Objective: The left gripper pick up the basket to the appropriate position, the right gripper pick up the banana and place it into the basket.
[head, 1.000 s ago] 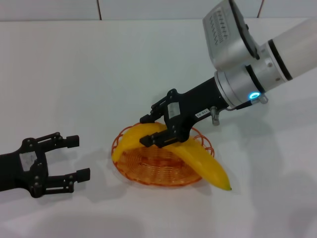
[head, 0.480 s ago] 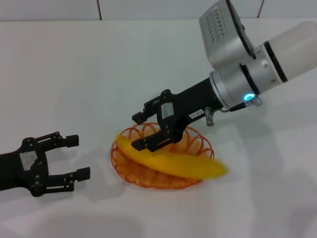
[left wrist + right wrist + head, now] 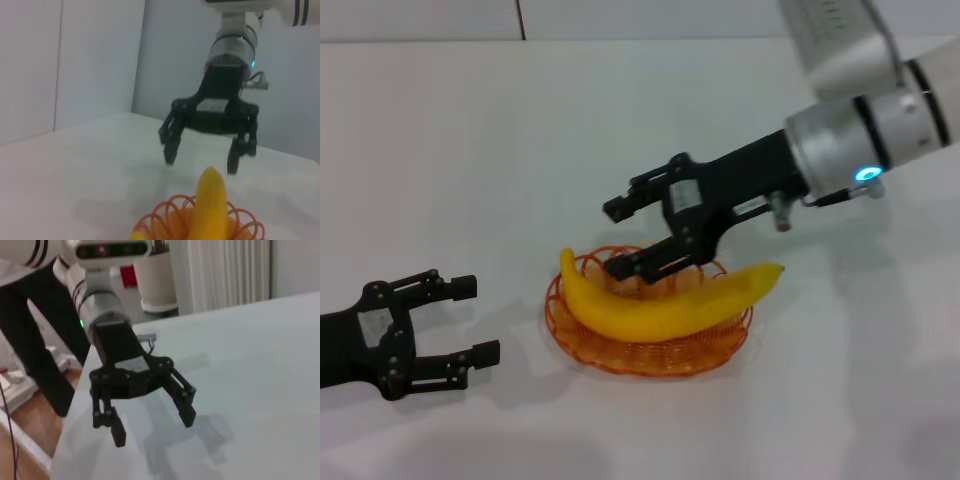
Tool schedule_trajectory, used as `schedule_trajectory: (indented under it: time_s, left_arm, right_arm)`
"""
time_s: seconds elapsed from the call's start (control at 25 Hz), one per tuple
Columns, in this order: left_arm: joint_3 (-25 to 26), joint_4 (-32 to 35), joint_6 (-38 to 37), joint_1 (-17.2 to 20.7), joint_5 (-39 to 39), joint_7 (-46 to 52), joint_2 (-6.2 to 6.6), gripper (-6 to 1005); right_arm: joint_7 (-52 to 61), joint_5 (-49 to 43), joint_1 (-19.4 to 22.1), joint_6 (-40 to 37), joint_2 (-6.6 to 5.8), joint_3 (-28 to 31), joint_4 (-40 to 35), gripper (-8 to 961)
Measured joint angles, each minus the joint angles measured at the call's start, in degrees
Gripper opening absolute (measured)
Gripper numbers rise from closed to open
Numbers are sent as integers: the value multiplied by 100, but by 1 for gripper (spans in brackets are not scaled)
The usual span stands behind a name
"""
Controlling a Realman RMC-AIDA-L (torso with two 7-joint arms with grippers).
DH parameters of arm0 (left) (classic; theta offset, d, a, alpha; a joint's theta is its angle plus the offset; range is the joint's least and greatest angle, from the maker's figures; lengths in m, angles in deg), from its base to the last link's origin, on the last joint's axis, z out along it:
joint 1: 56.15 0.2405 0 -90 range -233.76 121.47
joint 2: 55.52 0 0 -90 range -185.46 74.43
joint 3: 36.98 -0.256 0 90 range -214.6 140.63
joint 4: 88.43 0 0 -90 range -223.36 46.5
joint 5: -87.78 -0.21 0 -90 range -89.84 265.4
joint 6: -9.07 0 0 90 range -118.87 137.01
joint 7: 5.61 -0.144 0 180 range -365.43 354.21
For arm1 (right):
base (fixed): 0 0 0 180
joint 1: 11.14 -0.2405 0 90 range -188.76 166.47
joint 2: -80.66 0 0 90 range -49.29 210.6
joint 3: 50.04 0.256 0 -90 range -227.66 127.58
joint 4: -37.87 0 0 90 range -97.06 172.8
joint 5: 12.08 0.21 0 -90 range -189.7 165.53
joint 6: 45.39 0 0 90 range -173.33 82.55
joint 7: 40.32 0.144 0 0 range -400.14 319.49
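The yellow banana [image 3: 660, 310] lies across the orange wire basket [image 3: 650, 362], its ends reaching over the rim at both sides. My right gripper [image 3: 616, 238] is open and empty, just above and behind the basket, apart from the banana. My left gripper [image 3: 475, 320] is open and empty, low over the table to the left of the basket. The left wrist view shows the banana's tip [image 3: 210, 200] in the basket [image 3: 167, 220] with the open right gripper [image 3: 201, 162] behind it. The right wrist view shows only the open left gripper [image 3: 154, 427].
The white table [image 3: 520, 150] runs to a tiled wall at the back. In the right wrist view the table's edge [image 3: 70, 420] drops to a wooden floor, with a person's dark legs [image 3: 40, 340] beside it.
My right gripper has opened and let go of the banana, which now lies flat across the basket. The gripper has risen a little and drawn back to the right. The left arm has not moved.
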Motion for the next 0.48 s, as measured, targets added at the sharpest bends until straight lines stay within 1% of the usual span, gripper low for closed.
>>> schedule_trajectory:
  time_s: [0.08, 0.16, 0.28, 0.44, 0.48]
  left_arm:
    - [0, 0, -1, 0, 0, 0, 0, 881]
    - [0, 0, -1, 0, 0, 0, 0, 881]
    - [0, 0, -2, -1, 0, 0, 0, 881]
    - [0, 0, -2, -13, 0, 0, 4, 881]
    - [0, 0, -2, -13, 0, 0, 6, 881]
  right_arm:
    - [-14, -16, 192, -175, -38, 150, -212, 734]
    - [-52, -23, 433, -340, -117, 212, -414, 733]
    - [-384, -26, 793, -599, -274, 340, -532, 733]
    - [-1129, -39, 1272, -1013, -505, 724, -498, 732]
    - [-1261, -42, 1370, -1101, -546, 808, -496, 732]
